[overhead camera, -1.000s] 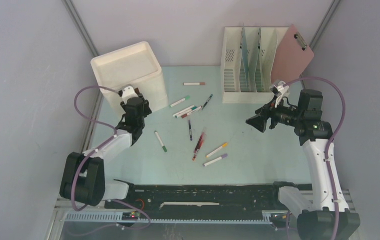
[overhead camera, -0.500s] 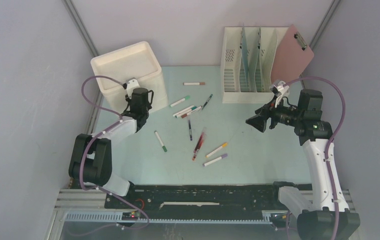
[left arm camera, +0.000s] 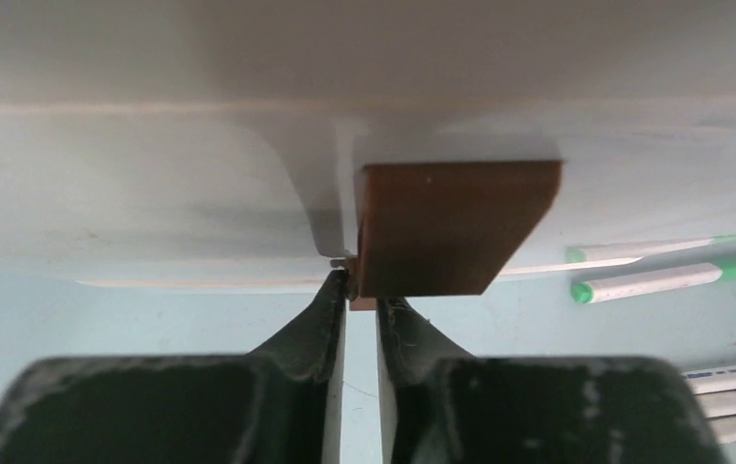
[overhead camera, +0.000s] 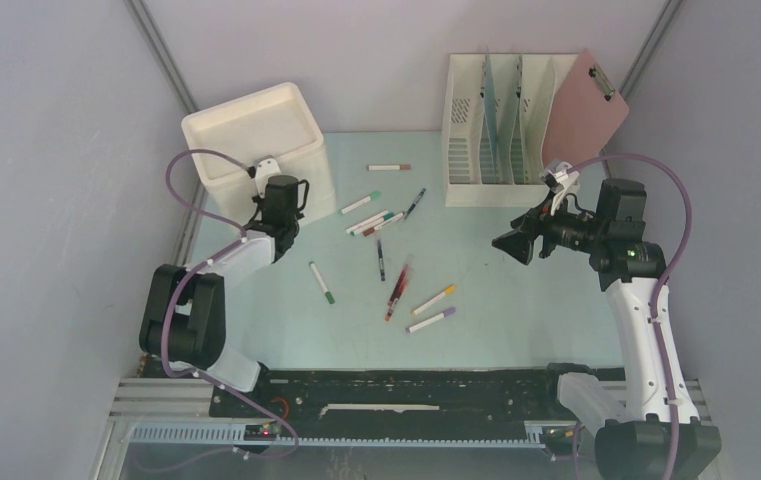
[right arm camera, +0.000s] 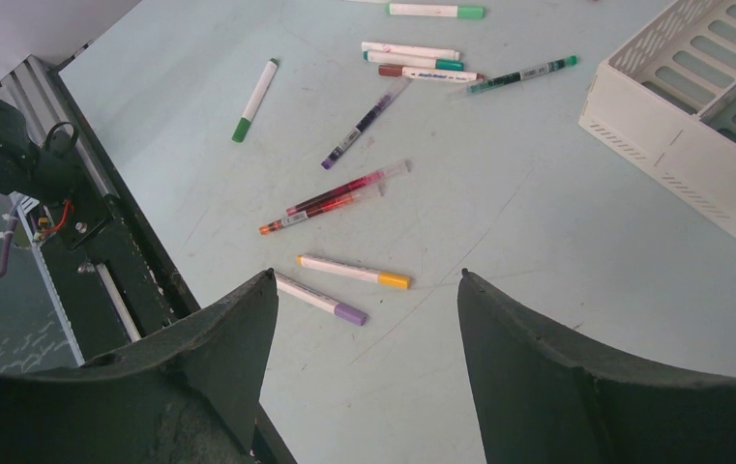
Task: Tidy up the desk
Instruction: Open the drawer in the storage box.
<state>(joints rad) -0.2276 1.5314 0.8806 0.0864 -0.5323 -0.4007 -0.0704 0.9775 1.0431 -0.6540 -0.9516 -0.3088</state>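
The desk (overhead camera: 516,300) lies mid-cell, pens (overhead camera: 388,245) scattered over its centre, a cream drawer unit (overhead camera: 256,135) at its far left corner. The left gripper (left arm camera: 361,290) faces that unit's front, jaws narrowed to a slit that seems to pinch the lower corner of a brown tab (left arm camera: 451,227) straight ahead, so a pull would run back along this arm. The right gripper (right arm camera: 364,290) hangs wide and empty, well apart to the right.
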